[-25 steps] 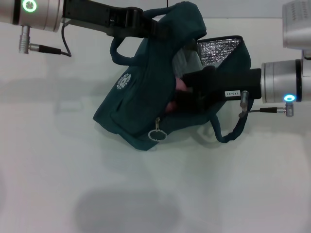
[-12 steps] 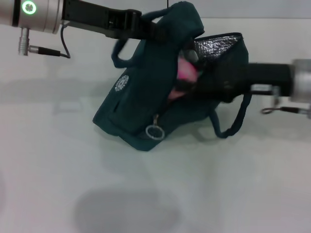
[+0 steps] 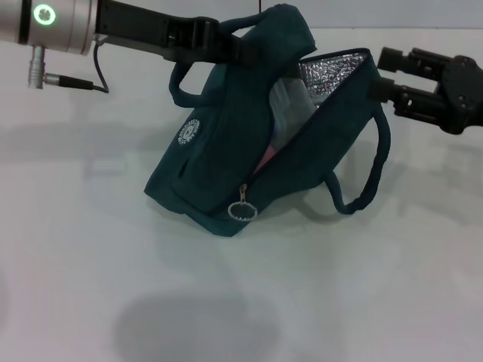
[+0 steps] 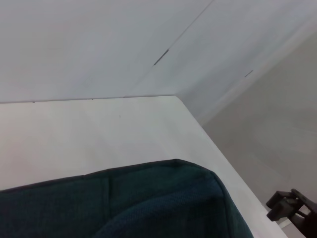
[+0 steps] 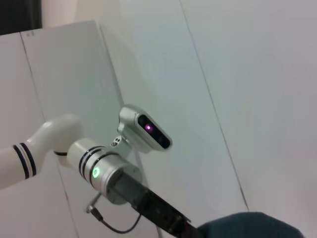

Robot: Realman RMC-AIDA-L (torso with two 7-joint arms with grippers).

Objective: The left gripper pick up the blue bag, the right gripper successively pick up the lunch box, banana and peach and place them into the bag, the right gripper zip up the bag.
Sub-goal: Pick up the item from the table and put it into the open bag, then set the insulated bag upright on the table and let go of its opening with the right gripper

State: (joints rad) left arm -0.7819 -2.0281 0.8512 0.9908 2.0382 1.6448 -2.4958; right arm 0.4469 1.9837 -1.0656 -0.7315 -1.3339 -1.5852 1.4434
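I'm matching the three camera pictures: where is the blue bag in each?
Head view: blue bag, centre, top held by the left gripper.
Left wrist view: bag along the bottom edge.
Right wrist view: bag at the bottom edge.
Shared landmark: the bag's teal fabric.

I'm seeing the blue bag (image 4: 148, 203) bulging up close to the lens, its teal fabric folding into a rounded hump. Beyond the bag, the white table (image 4: 99, 129) is running to its corner. Past that corner, the right gripper (image 4: 294, 213) is hanging, fingers unclear.
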